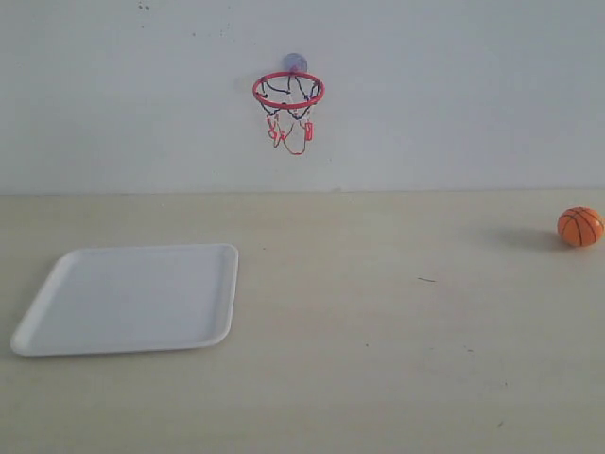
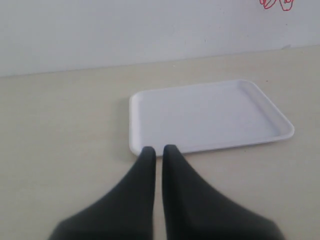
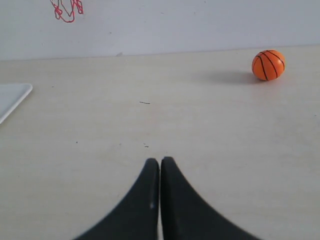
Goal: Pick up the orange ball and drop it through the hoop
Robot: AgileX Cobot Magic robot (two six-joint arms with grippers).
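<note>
The orange ball with black seams rests on the table at the far right, also seen in the right wrist view. The hoop with its red ring, string net and bluish suction cup hangs on the back wall; only net strings show in the wrist views. My right gripper is shut and empty, well short of the ball. My left gripper is shut and empty, its tips above the table, well short of the tray. Neither gripper appears in the exterior view.
A white rectangular tray lies flat on the table's left side, seen too in the left wrist view; its corner shows in the right wrist view. The white wall rises behind the beige tabletop.
</note>
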